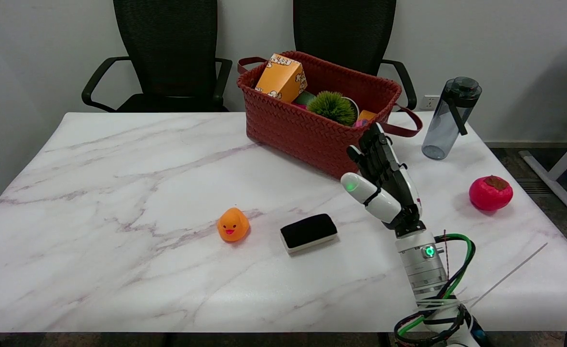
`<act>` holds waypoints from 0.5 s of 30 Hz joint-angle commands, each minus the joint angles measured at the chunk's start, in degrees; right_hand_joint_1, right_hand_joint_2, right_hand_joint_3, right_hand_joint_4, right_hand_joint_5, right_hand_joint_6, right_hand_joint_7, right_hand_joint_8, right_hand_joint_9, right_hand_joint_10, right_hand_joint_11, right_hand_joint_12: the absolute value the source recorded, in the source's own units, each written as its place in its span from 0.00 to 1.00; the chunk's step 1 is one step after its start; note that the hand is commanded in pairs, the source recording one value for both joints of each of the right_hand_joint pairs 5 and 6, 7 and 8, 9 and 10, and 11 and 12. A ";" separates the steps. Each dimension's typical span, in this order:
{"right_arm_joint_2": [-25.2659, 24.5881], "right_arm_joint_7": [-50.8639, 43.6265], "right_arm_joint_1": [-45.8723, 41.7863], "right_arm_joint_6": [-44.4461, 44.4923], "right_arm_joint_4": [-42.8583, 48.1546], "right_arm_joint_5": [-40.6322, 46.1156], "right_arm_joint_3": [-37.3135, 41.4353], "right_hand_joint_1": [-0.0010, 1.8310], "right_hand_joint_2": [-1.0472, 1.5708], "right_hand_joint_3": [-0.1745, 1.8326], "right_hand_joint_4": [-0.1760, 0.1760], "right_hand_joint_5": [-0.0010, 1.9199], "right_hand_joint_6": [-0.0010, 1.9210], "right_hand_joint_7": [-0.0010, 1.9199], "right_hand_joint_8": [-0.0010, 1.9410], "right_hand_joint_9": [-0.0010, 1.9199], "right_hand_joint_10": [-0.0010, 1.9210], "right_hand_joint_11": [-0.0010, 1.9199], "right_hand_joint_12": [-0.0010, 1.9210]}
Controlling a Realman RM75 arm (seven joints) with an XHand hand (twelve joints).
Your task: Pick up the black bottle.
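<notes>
The black bottle [450,118] is a smoky translucent flask with a black lid and strap. It stands upright at the table's far right, behind the red fruit. My right hand [384,180] hovers over the table's right half, in front of the basket's near corner. Its fingers are stretched out and apart, and it holds nothing. The bottle is well off to the hand's upper right, with bare tabletop between them.
A red woven basket [307,132] with an orange box, a green ball and other items stands just behind the hand. A red persimmon-like fruit [490,193] lies right of the hand. A black-and-white eraser [308,232] and an orange rubber duck [233,224] lie to its left.
</notes>
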 commanded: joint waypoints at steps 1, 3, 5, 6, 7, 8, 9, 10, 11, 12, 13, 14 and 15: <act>-0.54 -2.30 0.44 -2.58 -1.13 -0.32 0.06 0.53 0.73 0.00 0.50 0.00 0.00 0.01 0.01 0.03 0.03 0.12 0.12; -0.54 -5.64 0.44 -2.66 -0.66 0.47 0.61 0.53 0.73 0.00 0.50 0.00 0.00 0.01 0.01 0.03 0.03 0.12 0.12; -0.54 -7.67 0.44 -2.90 -0.17 0.55 1.18 0.53 0.74 0.00 0.50 0.00 0.00 0.01 0.01 0.03 0.03 0.12 0.12; -0.62 -9.32 0.36 -3.06 0.22 0.71 1.49 0.53 0.74 0.00 0.50 0.00 0.00 0.01 0.01 0.03 0.03 0.12 0.12; -0.62 -10.45 0.36 -3.14 0.49 0.81 1.58 0.53 0.75 0.00 0.50 0.00 0.00 0.01 0.01 0.04 0.04 0.13 0.13; -0.62 -12.92 0.27 -3.14 0.98 1.39 1.83 0.53 0.75 0.00 0.50 0.00 0.00 0.02 0.02 0.04 0.04 0.13 0.13; -0.70 -15.81 0.12 -3.14 1.51 2.16 2.05 0.53 0.76 0.00 0.50 0.00 0.00 0.02 0.02 0.04 0.04 0.13 0.13; -0.70 -17.36 0.03 -3.14 1.92 2.82 2.14 0.53 0.76 0.00 0.50 0.00 0.00 0.02 0.02 0.04 0.04 0.14 0.14; -0.78 -19.79 -0.21 -3.14 2.58 4.24 2.30 0.53 0.76 0.00 0.50 0.00 0.00 0.02 0.02 0.05 0.05 0.14 0.14; -0.78 -22.28 -0.29 -3.14 3.18 5.59 2.37 0.54 0.76 0.00 0.50 0.00 0.00 0.03 0.03 0.05 0.05 0.14 0.14; -0.78 -23.48 -0.29 -3.14 3.42 6.15 2.38 0.54 0.76 0.00 0.50 0.00 0.00 0.04 0.04 0.05 0.05 0.15 0.15; -0.78 -24.95 -0.29 -2.97 3.58 6.70 2.73 0.55 0.75 0.00 0.50 0.00 0.00 0.04 0.04 0.06 0.06 0.15 0.15; -0.78 -26.11 -0.29 -2.82 3.58 6.70 3.41 0.56 0.74 0.00 0.50 0.00 0.00 0.05 0.05 0.07 0.07 0.15 0.15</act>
